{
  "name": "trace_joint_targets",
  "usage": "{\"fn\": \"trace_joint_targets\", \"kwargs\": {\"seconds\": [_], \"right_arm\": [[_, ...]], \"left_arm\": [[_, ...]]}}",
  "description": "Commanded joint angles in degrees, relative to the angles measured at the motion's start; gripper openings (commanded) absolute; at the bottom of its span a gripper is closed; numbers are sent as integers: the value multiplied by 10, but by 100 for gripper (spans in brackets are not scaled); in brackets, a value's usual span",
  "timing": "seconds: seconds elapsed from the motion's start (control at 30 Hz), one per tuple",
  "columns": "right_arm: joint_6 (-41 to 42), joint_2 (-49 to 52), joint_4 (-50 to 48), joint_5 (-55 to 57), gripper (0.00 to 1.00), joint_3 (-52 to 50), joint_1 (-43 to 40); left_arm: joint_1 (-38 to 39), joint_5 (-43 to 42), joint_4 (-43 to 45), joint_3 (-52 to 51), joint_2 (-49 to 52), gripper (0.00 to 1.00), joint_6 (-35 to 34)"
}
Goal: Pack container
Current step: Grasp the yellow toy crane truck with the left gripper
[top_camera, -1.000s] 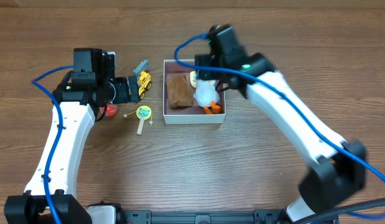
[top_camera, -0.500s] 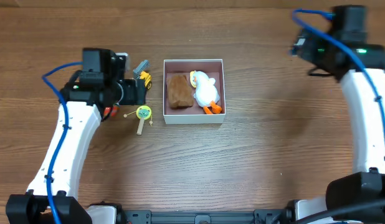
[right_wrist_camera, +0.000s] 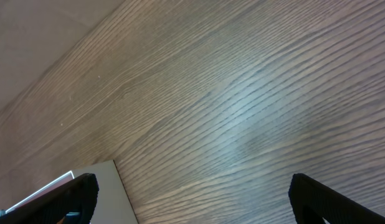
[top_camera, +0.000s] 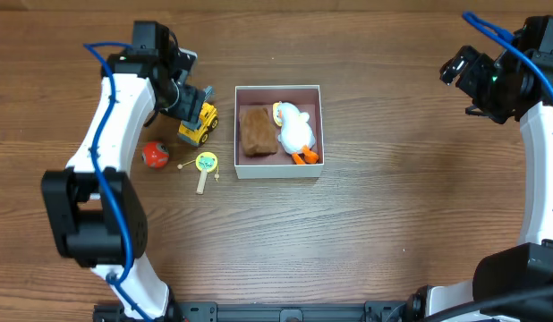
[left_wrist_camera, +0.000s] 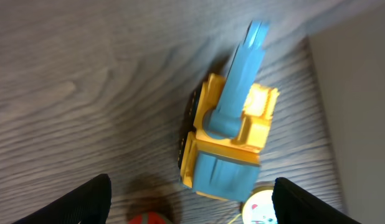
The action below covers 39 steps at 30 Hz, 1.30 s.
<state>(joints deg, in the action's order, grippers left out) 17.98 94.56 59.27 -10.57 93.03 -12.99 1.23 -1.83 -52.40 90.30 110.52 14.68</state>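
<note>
Overhead view: the container [top_camera: 278,170] sits mid-frame, a brown plush [top_camera: 255,130] and duck [top_camera: 296,131] inside. Just left of it on the surface [top_camera: 366,233], the yellow excavator [top_camera: 197,122] lies diagonally beneath the left jaws, spread wide and empty; the right jaws, fully open, hang far upper right.

- Left arm [top_camera: 106,125]: smooth white shell links joined by black motor housings, with a bulky black block at the base end
- A blue cable [top_camera: 102,54] runs along it, looping free near the wrist
- Left tool [top_camera: 189,100]: black body; its wrist view shows two dark matte fingers [left_wrist_camera: 86,202] with rounded tips
- Right arm [top_camera: 538,170]: the same white shell and black joint housings
- A second blue cable [top_camera: 491,34] arcs over its black wrist
- Right tool [top_camera: 454,70]: black, with dark fingers [right_wrist_camera: 68,199] at the lower corners of its wrist view
</note>
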Motion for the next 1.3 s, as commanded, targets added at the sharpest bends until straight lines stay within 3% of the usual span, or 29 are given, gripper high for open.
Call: {"fn": "trace_joint_targets", "kwargs": {"seconds": [0.0, 0.13, 0.6, 0.87, 1.0, 1.27], "right_arm": [[0, -2, -2, -7, 100, 2, 2], [0, -2, -2, -7, 100, 2, 2], [0, -2, -3, -7, 100, 2, 2], [0, -2, -4, -7, 100, 2, 2], [0, -2, -4, -7, 100, 2, 2], [0, -2, -4, -7, 100, 2, 2]], "left_arm": [[-2, 4, -3, 18, 17, 81, 54], [-1, 3, -5, 17, 50, 80, 92], [8, -12, -5, 17, 84, 75, 125], [12, -25, 4, 17, 84, 57, 172], [21, -27, 4, 17, 84, 43, 177], [46, 23, -19, 32, 77, 31, 174]]}}
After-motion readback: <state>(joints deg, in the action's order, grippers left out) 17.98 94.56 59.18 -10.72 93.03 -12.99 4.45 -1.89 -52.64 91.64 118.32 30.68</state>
